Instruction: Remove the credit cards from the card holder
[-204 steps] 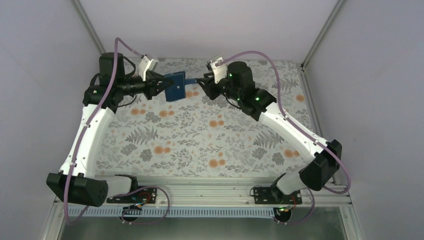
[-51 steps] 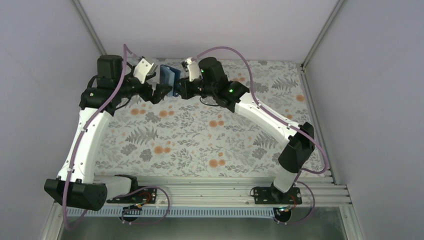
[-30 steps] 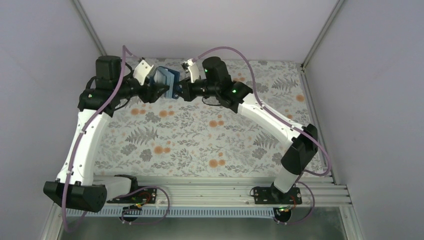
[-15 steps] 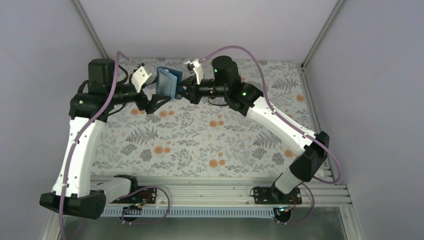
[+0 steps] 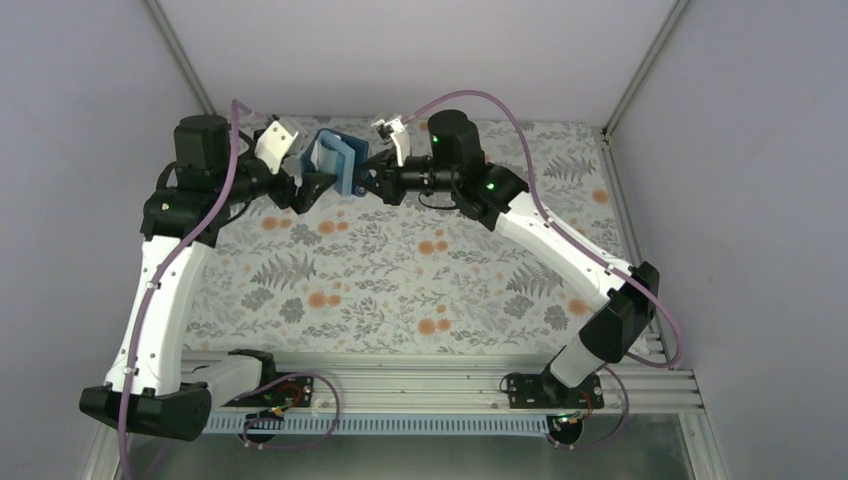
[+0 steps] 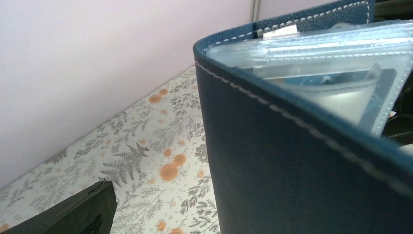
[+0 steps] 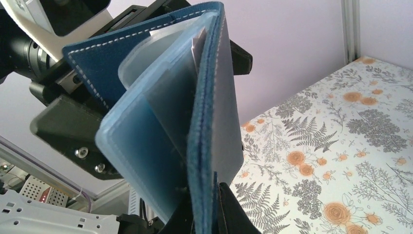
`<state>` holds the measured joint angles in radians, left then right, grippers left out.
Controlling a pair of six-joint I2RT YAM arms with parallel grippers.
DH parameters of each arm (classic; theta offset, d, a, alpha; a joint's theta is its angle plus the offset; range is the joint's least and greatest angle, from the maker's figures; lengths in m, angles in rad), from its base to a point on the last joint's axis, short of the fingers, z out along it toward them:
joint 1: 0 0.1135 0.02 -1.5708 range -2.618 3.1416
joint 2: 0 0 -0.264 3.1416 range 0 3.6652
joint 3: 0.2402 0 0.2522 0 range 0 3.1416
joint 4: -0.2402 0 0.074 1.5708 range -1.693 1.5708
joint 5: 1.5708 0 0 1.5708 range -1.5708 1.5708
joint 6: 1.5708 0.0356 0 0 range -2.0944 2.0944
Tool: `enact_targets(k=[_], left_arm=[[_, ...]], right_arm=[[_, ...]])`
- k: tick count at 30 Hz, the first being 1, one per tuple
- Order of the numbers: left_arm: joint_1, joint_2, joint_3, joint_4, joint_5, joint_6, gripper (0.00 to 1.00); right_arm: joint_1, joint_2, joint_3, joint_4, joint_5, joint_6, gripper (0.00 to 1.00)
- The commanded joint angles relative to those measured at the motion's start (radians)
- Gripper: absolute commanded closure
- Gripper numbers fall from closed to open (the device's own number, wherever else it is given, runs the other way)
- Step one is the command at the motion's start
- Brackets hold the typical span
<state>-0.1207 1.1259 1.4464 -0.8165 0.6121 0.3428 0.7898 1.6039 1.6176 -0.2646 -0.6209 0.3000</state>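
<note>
The card holder [image 5: 335, 165], navy with white stitching, hangs in the air over the far left of the table, spread open like a book. My right gripper [image 5: 370, 186] is shut on the lower edge of one cover [image 7: 202, 146], its fingertips [image 7: 229, 209] pinching it from below. Clear plastic sleeves [image 7: 146, 141] fan out between the covers. A blue credit card [image 6: 384, 95] shows through a sleeve. My left gripper [image 5: 308, 176] stands open beside the other cover [image 6: 292, 180]. One of its fingers [image 6: 73, 212] is apart from the cover; the other is hidden behind it.
A floral cloth [image 5: 420, 270] covers the table below. Pale walls stand close behind and to the left [image 5: 90, 100], and a metal frame post [image 5: 640, 70] rises at the back right corner. Purple cables [image 5: 520, 120] loop over both arms.
My left gripper has opened and let go of the cover. The holder has fanned open, and the right gripper has carried it slightly to the left.
</note>
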Motion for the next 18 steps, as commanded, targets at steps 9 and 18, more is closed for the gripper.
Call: enact_targets(k=[9, 18], left_arm=[[0.000, -0.010, 0.020, 0.005, 0.052, -0.007, 0.63], [0.001, -0.027, 0.077, -0.122, 0.159, 0.032, 0.98]], right_arm=[[0.005, -0.047, -0.021, 0.048, -0.060, -0.029, 0.96], [-0.016, -0.111, -0.080, 0.022, -0.015, -0.059, 0.69]])
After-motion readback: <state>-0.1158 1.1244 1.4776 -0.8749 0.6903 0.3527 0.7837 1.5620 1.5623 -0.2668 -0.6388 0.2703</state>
